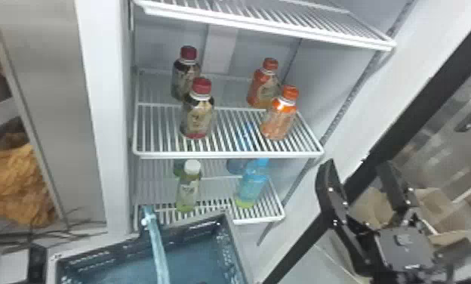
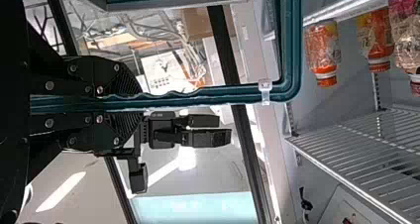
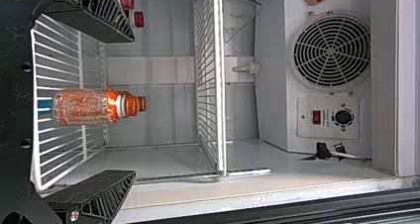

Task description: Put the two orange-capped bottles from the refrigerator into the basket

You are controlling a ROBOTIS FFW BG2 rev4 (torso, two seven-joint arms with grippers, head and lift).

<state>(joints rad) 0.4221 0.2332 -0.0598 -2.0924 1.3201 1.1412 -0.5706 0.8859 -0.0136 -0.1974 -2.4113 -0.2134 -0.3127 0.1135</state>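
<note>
And here we are, head view as the clock: both orange-capped bottles upright on the refrigerator's middle shelf (image 1: pixel 229 154), the front one (image 1: pixel 279 120) at two o'clock, the rear one (image 1: pixel 262 88) toward one. The right gripper (image 1: pixel 359 166) sits between three and four, fingers spread wide; in its wrist view, the front bottle lines up between them, untouched! Over at seven, the basket (image 1: pixel 187 230), its handle (image 1: pixel 157 245) clamped in the left gripper's (image 2: pixel 133 103) closed fingers. Two red-capped bottles (image 1: pixel 199 117) (image 1: pixel 183 77) share that shelf, between ten and eleven.
</note>
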